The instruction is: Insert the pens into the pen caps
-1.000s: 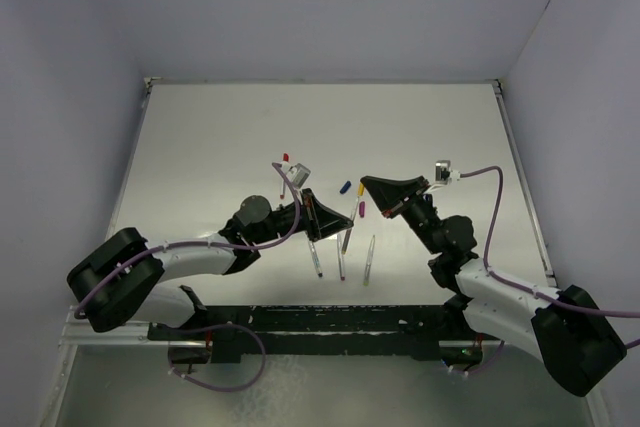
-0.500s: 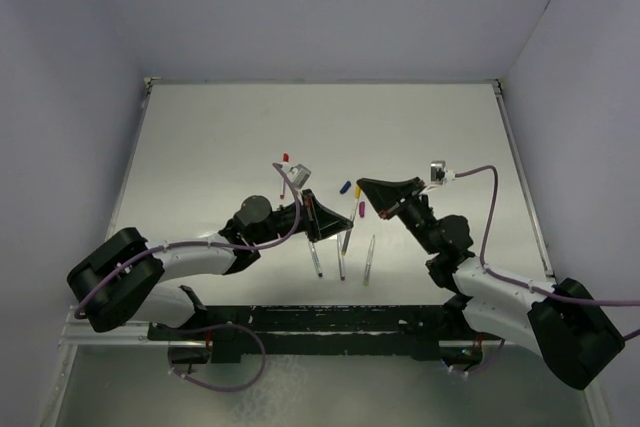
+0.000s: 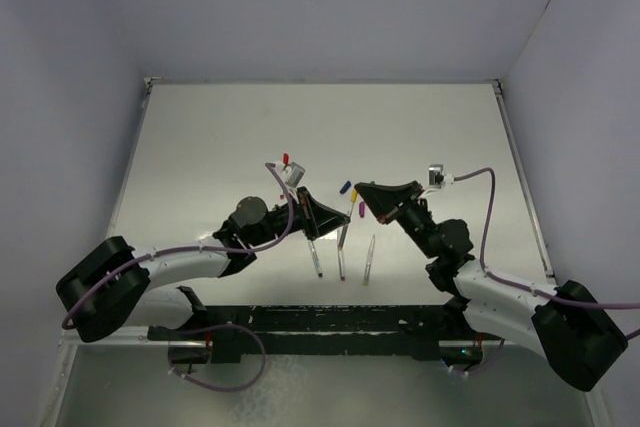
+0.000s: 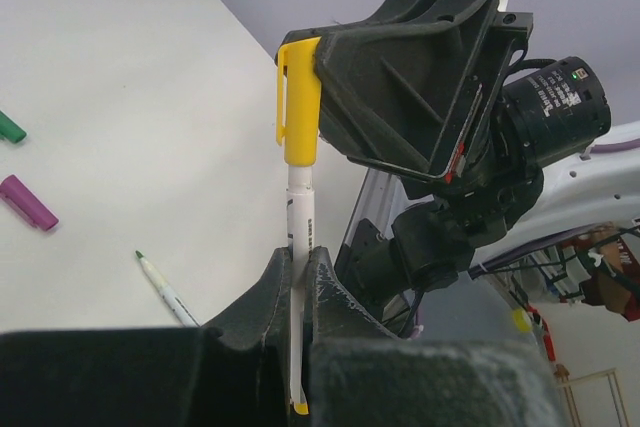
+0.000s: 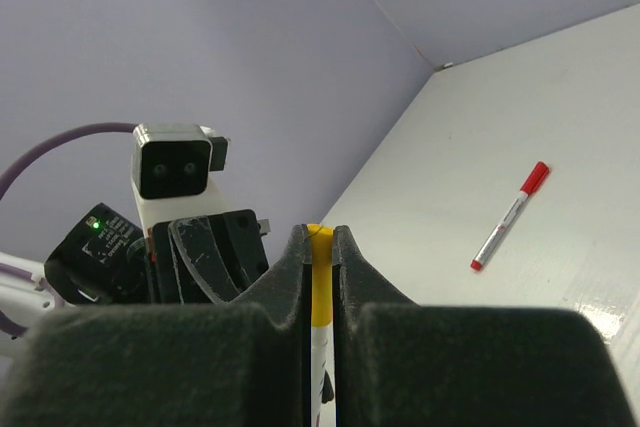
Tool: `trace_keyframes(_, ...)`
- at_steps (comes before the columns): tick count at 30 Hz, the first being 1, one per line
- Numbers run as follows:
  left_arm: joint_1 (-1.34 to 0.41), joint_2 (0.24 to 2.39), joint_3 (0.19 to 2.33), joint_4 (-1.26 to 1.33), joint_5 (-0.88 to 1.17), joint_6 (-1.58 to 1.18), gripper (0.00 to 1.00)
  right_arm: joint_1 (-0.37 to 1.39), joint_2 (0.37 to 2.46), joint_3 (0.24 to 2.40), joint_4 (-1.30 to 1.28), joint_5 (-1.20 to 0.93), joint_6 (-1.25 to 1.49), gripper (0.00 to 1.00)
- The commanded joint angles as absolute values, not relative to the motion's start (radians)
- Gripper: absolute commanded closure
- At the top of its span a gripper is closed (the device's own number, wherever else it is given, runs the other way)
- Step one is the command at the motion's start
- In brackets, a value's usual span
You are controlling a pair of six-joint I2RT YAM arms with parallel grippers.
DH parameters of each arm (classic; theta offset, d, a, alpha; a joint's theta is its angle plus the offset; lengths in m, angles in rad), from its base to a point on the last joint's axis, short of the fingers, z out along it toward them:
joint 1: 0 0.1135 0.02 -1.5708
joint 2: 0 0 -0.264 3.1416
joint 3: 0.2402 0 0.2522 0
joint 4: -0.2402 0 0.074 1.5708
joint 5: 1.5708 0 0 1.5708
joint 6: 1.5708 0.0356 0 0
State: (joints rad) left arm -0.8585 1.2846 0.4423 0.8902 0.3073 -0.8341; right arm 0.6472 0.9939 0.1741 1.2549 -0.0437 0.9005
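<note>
My left gripper (image 4: 298, 259) is shut on the white barrel of a pen (image 4: 301, 209), held above the table. The yellow pen cap (image 4: 299, 107) sits over that pen's upper end. My right gripper (image 5: 320, 237) is shut on this yellow cap (image 5: 321, 287). In the top view the left gripper (image 3: 341, 217) and right gripper (image 3: 359, 197) meet tip to tip at mid-table. Three uncapped pens (image 3: 340, 265) lie near the front. A green-tipped pen (image 4: 165, 287), a purple cap (image 4: 28, 203) and a green cap (image 4: 10, 127) lie on the table.
A pen with a red cap (image 5: 510, 217) lies on the table behind the left arm, also visible from above as the red-capped pen (image 3: 283, 169). A blue cap (image 3: 346, 187) lies just behind the grippers. The black base rail (image 3: 320, 327) runs along the near edge.
The left gripper has barely moved with its pen and the right gripper has shifted slightly left and down, and the two still meet with the yellow cap over the pen's end.
</note>
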Motion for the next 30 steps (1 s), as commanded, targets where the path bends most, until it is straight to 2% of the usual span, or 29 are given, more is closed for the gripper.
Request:
trace_keyframes(1, -0.856, 1.241, 0.439, 0.942, 0.261, -0.807, 1.00, 0.655, 0.976, 0.159, 1.274, -0.034, 0.894, 1.00)
trace_keyframes(11, -0.856, 1.239, 0.444, 0.978, 0.255, -0.810, 1.00, 0.671, 0.979, 0.169, 1.208, -0.051, 0.861, 1.00)
trace_keyframes(20, -0.854, 1.188, 0.500, 0.961, 0.235, -0.752, 1.00, 0.678, 0.903, 0.196, 0.954, -0.070, 0.799, 1.00)
trace_keyframes(30, -0.853, 1.180, 0.599, 0.897, 0.188, -0.680, 1.00, 0.691, 0.889, 0.210, 0.838, -0.085, 0.762, 1.00)
